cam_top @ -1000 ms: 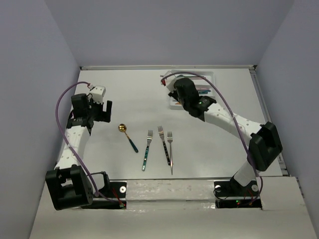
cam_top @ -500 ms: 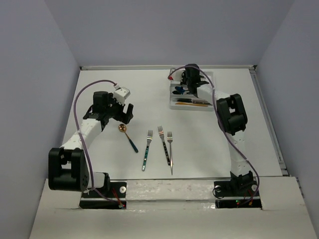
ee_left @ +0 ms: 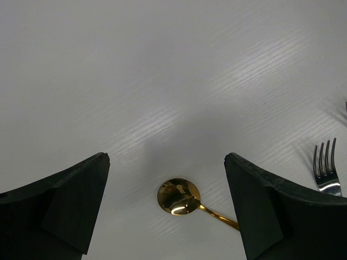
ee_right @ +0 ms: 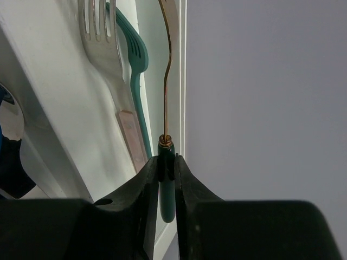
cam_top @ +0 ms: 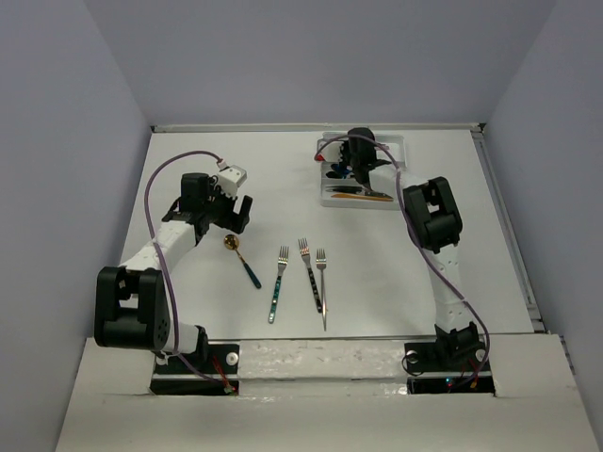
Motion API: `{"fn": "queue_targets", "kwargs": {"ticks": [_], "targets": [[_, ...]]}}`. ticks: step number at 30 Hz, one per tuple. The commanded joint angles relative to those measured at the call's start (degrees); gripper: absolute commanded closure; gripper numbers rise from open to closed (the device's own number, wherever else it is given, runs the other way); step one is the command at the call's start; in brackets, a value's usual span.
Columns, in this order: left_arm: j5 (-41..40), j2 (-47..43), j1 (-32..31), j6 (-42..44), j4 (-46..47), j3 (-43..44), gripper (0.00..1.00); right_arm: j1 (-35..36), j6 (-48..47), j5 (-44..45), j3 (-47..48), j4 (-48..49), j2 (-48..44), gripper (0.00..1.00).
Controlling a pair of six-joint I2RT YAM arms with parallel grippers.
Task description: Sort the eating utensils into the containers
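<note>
My right gripper (cam_top: 361,168) hangs over the white cutlery tray (cam_top: 394,144) at the back right. In the right wrist view it (ee_right: 167,161) is shut on the teal handle of a gold utensil (ee_right: 167,86), which points into the tray's outer compartment (ee_right: 153,81). A silver fork (ee_right: 103,38) and a teal fork (ee_right: 136,59) lie beside it. My left gripper (cam_top: 232,215) is open just behind a gold spoon (cam_top: 232,242) with a teal handle. In the left wrist view the spoon's bowl (ee_left: 178,196) lies between the open fingers (ee_left: 167,160), lower down.
Three forks lie side by side on the table in front of the middle: one with a teal handle (cam_top: 277,285), one with a dark handle (cam_top: 311,275), one all silver (cam_top: 322,287). Fork tines (ee_left: 325,168) show right of the left gripper. The tray holds several utensils.
My left arm has swung right to the gold spoon. My right gripper has moved back over the tray, holding the utensil. Little moved in the last half second.
</note>
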Motion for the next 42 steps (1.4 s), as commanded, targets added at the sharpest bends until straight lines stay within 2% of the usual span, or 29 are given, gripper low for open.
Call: {"fn": "queue_targets", "kwargs": {"ticks": [1,6,14,16,19,21,24,31,32,33,35,36,38,39,40,41,42], "targets": [[-2.73,-0.88,0.05,-0.25,1.90,1.31,0.01,-0.80,-1.60,0.62,-0.87,4.89,-1.39,0.80],[-3.08,-1.50,0.05,-0.43,1.81,0.96,0.01,-1.41,-0.11,0.27,-1.84,4.98,-2.97,0.88],[-3.79,-1.94,0.05,-0.43,1.81,0.87,0.01,-2.56,-0.19,-0.88,-5.53,4.98,-4.73,0.86],[-4.05,-2.11,0.05,-0.43,1.81,0.96,0.01,-2.56,-0.28,-0.96,-5.53,4.98,-4.82,0.78],[-4.14,-2.12,0.05,-0.43,1.81,0.96,0.01,-2.56,-0.02,-0.70,-5.36,5.68,-4.91,0.50],[-4.31,-2.20,0.05,-0.43,1.73,0.87,0.01,-2.56,-0.37,0.00,-5.18,6.29,-5.17,0.44],[-4.58,-2.29,0.05,-0.43,1.73,0.78,0.01,-2.56,-0.81,0.09,-4.91,7.00,-6.49,0.38],[-5.19,-3.26,-0.04,-0.34,1.73,0.70,0.01,-1.78,3.93,2.46,-5.44,7.70,-13.16,0.36],[-5.37,-3.43,-0.04,-0.25,1.73,0.70,0.01,-1.77,8.38,3.33,-5.35,7.88,-15.87,0.36],[-5.54,-3.70,0.05,-0.16,1.73,0.70,0.01,-0.81,8.42,4.56,-5.01,7.96,-15.90,0.36],[-6.68,-4.22,-0.04,-0.08,1.73,0.61,0.01,2.17,23.89,12.36,-3.08,5.61,-21.84,0.33],[-7.30,-4.66,0.05,0.01,1.73,0.70,0.01,3.58,28.94,20.75,-1.85,3.16,-23.26,0.33],[-8.88,-5.28,0.05,0.10,1.38,0.52,0.01,8.23,41.93,28.62,0.35,-13.40,-25.99,0.32],[-10.71,-6.15,0.05,0.36,1.11,0.35,0.01,9.82,58.70,29.87,1.93,-21.40,-27.48,0.32],[-12.38,-6.77,0.05,0.45,0.76,-0.09,0.01,12.53,67.75,26.75,2.20,-37.31,-30.46,0.32],[-13.27,-7.47,0.05,0.71,0.59,-0.53,0.01,13.17,81.58,20.80,-0.14,-43.13,-32.31,0.32],[-13.89,-9.04,0.05,1.32,0.41,-1.32,0.01,13.17,86.94,6.91,-2.86,-47.01,-34.33,0.33]]}}
